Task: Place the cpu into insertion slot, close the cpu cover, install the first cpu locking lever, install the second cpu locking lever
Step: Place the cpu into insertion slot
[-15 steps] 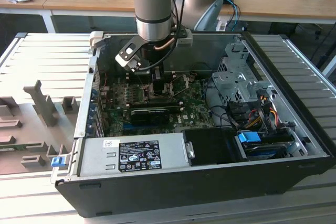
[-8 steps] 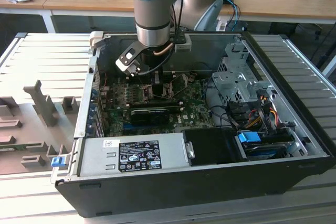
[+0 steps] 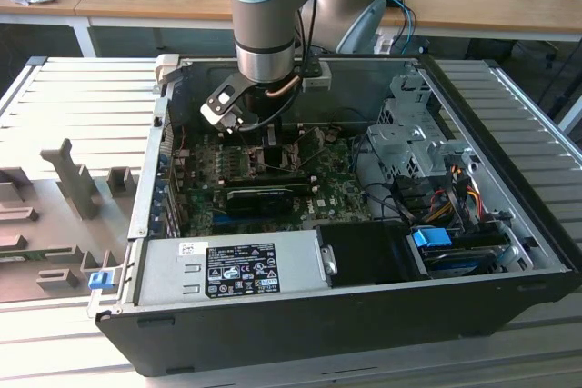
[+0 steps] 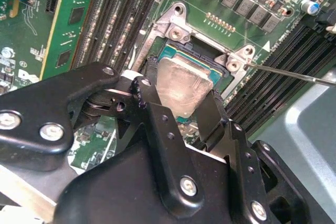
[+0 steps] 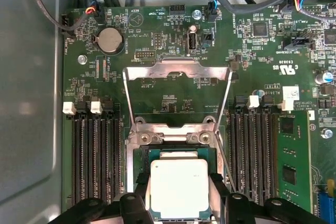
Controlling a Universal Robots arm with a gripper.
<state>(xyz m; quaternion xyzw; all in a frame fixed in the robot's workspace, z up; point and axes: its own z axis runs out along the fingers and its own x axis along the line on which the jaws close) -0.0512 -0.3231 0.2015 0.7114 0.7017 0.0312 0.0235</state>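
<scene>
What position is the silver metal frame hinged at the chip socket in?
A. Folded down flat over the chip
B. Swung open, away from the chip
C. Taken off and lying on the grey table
B: in the first wrist view the cpu cover stands swung open beyond the socket, the green board shows through its opening, and the cpu is uncovered.

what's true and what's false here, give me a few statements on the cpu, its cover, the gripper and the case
1. The cpu cover is closed over the cpu. False: it stands open, tipped away from the socket.
2. The gripper is shut on the cpu at the socket. False: it is open.
3. A round coin battery sits on the motherboard. True.
4. The computer case is closed up. False: its side is open and the arm reaches in.
</scene>
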